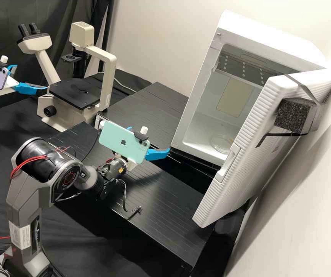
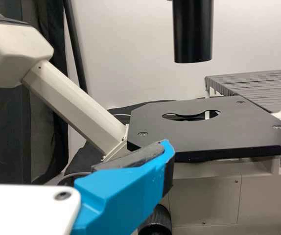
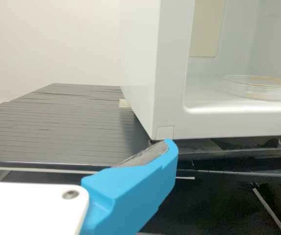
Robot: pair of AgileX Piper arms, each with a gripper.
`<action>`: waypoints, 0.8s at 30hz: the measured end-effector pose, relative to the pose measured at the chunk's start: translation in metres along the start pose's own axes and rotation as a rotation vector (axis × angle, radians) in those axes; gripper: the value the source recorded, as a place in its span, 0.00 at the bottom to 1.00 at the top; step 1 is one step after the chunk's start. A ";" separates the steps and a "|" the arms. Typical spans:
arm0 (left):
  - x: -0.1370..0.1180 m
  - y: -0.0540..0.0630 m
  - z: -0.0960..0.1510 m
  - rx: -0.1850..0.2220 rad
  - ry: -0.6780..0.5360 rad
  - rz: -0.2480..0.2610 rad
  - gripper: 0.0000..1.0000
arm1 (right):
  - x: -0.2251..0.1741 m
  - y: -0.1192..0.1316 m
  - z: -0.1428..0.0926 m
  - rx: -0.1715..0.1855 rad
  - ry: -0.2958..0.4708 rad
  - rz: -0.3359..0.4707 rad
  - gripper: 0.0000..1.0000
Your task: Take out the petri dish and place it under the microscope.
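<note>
Dish in box, both my grippers spread and unloaded

High view: at 10 o'clock my left gripper (image 1: 31, 77) hangs open beside the microscope (image 1: 106, 79). My right gripper (image 1: 150, 139) is open too, with the dish (image 1: 222, 144) at its 3 o'clock, inside the open box (image 1: 196, 96).

Left wrist view: one finger (image 2: 126, 196) is near the stage (image 2: 219, 134).

Right wrist view: the dish lies flat on the box's floor.

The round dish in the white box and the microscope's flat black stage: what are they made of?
The dish looks like clear, glossy plastic, though it could be glass: light glints off its rim and you can see through its wall. The stage seems to be metal with a matte black coating, judging by its dull, even surface and the screws set into it.
</note>
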 end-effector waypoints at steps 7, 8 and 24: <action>0.000 0.000 0.000 0.000 0.000 0.000 1.00 | 0.000 0.000 0.000 0.000 0.000 0.000 1.00; 0.000 0.000 0.000 0.000 0.000 0.000 1.00 | 0.000 0.000 0.000 0.000 0.000 0.000 1.00; 0.000 0.000 0.000 0.000 0.000 0.000 1.00 | -0.032 0.062 0.057 0.016 -0.043 0.227 1.00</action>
